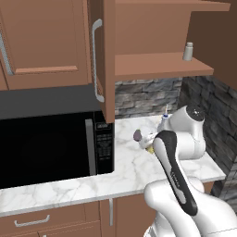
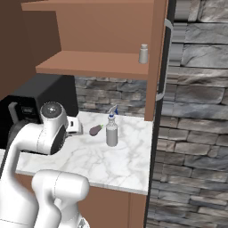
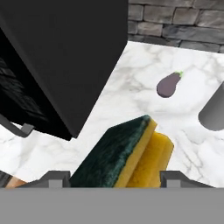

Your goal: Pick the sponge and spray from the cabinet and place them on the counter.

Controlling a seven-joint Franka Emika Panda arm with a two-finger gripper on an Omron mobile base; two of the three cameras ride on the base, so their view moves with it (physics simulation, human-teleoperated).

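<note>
The sponge (image 3: 127,153), yellow with a dark green scrub layer, sits tilted between my gripper's (image 3: 116,176) two fingertips, which are shut on it just above the white marble counter (image 3: 131,87). In the left base view a yellow bit of the sponge (image 1: 149,148) shows under my hand. The spray (image 2: 111,130) stands upright on the counter (image 2: 129,164), to the right of my hand; its grey body (image 3: 214,111) shows at the right edge of the hand view. Overhead, the brown cabinet (image 1: 109,55) stands open, with its wooden shelf (image 2: 98,62) above the counter.
A small dark purple eggplant (image 2: 95,130) lies on the counter between my hand and the spray. A black microwave (image 1: 46,143) stands close on the left. A small white shaker (image 2: 143,54) stands on the cabinet shelf. A stone wall backs the counter.
</note>
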